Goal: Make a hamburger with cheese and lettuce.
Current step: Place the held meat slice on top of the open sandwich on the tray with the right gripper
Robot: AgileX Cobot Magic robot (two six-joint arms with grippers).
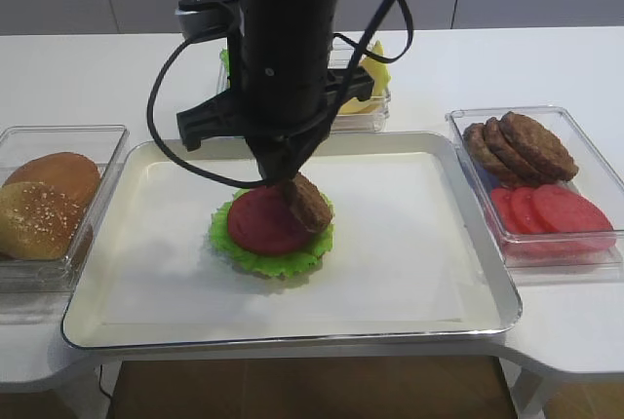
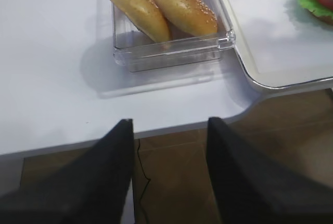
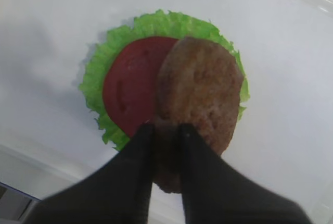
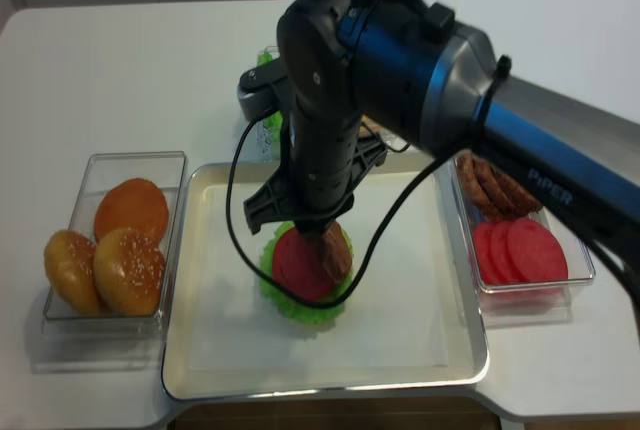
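The tray (image 1: 419, 273) fills the middle of the table, with the bun box (image 1: 58, 136) at 9 o'clock of it, the patty-and-tomato box (image 1: 595, 161) at 3 o'clock, and a box at 12 o'clock holding the cheese (image 1: 375, 58) and lettuce (image 1: 226, 57), mostly hidden behind the arm.

The hamburger (image 1: 263, 229) sits a little left of the tray's centre: a frilly green leaf as rim, a red tomato disc (image 3: 132, 88) on top, a bun base barely showing beneath.

The right claw (image 3: 166, 130) is closed on the edge of a patty (image 3: 200, 94), held tilted over the stack's 3 o'clock side, lower edge near or touching the tomato; I cannot tell which.

The left claw (image 2: 169, 146) hangs open and empty off the table's near edge, by the bun box.

Judging by looks, the patty is light, stiff and rough enough for an edge pinch to hold. The cheese slices seem thin, smooth and floppy, likely slippery; a corner or overhanging edge is the best hold. The lettuce looks light, springy plastic; pinch a raised ruffle. The stack may shift if nudged sideways.
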